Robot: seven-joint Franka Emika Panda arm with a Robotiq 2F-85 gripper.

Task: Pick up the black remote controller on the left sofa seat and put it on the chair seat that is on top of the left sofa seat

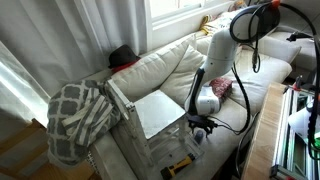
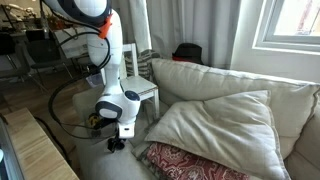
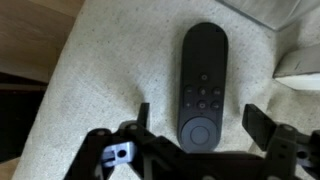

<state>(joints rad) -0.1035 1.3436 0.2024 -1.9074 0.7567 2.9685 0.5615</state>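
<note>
The black remote controller (image 3: 202, 88) lies flat on the cream-beige left sofa seat (image 3: 100, 80), buttons up. In the wrist view my gripper (image 3: 198, 122) is open, its two fingers on either side of the remote's lower end, not touching it. In both exterior views the gripper (image 1: 203, 125) (image 2: 117, 142) hangs low over the seat cushion. The chair seat (image 1: 158, 111) is a pale flat panel lying beside the gripper; its frame shows behind the arm in an exterior view (image 2: 145, 92). The remote is hidden by the gripper in one exterior view.
A grey-and-white patterned blanket (image 1: 80, 112) lies by the chair. A yellow-and-black tool (image 1: 180, 162) lies near the seat's front edge. A red patterned pillow (image 2: 195, 162) and a big cream cushion (image 2: 220, 125) lie beside the arm. A wooden floor edge (image 3: 25, 40) shows.
</note>
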